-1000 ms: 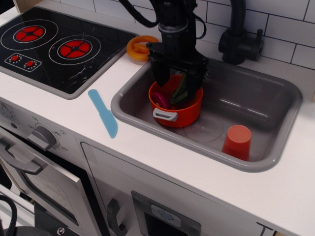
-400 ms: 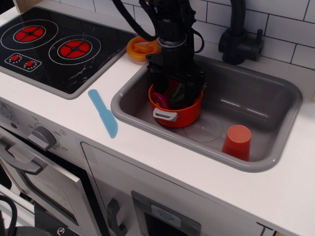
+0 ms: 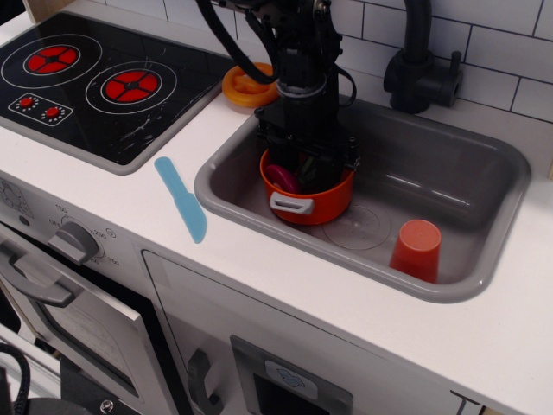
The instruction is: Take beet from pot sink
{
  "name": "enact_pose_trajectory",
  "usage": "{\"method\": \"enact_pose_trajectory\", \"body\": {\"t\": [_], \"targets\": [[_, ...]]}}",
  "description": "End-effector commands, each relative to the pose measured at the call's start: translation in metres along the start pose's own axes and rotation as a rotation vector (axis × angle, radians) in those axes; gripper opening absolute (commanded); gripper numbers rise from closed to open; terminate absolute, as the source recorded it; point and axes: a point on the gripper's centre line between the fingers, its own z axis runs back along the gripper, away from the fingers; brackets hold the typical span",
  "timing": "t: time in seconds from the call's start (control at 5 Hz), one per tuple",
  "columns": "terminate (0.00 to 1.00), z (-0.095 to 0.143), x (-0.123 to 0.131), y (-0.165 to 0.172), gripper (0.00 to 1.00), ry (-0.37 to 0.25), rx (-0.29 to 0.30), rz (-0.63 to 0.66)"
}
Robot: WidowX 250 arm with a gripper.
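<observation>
Claw sunk inside pot rim (beet at left wall)

An orange pot with a grey handle sits in a grey sink, a magenta beet inside it. Nearby: an orange-red cup, a light blue spatula, a black stovetop with red ring burners, and white tiles.

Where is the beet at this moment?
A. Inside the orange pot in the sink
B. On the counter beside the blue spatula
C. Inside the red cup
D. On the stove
A: the beet shows as magenta inside the pot, which stands in the sink under the gripper.
</observation>
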Motion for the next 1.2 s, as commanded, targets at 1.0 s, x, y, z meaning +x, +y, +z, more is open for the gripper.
{"method": "enact_pose_trajectory", "body": {"t": [1.0], "targets": [[0.0, 0.119, 0.035, 0.01, 0.0, -0.215, -0.065, 0.253]]}}
